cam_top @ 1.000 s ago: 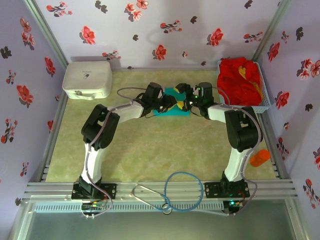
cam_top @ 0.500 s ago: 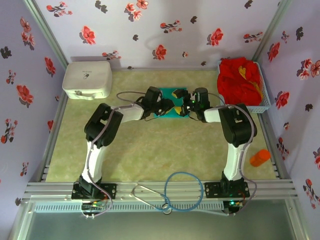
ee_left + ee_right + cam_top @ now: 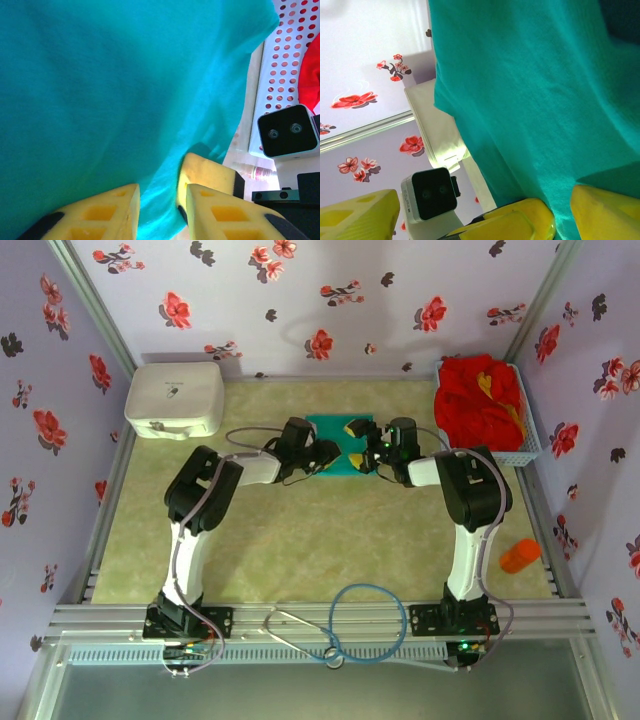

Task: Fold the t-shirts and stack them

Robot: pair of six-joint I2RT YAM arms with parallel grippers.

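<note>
**Both grippers at the teal t-shirt: left part open, right wide**

Top view: both arms reach forward and bend inward, their wrists meeting over the teal t-shirt [image 3: 330,430]. It lies as a small flat rectangle at the centre rear of the table [image 3: 300,530]. Jaws of the left gripper [image 3: 161,192] are narrow, with no fold of the shirt pinched between its yellow fingers [image 3: 105,212]. Jaws of the right gripper [image 3: 485,197] stand wide, cloth draped in the gap, not clamped. The wrist views give the jaw gaps; from above the fingertips are too small to judge. The red t-shirts [image 3: 478,400] are heaped in the basket [image 3: 528,445], right of the teal t-shirt, whose outline is partly covered by the wrists
</note>
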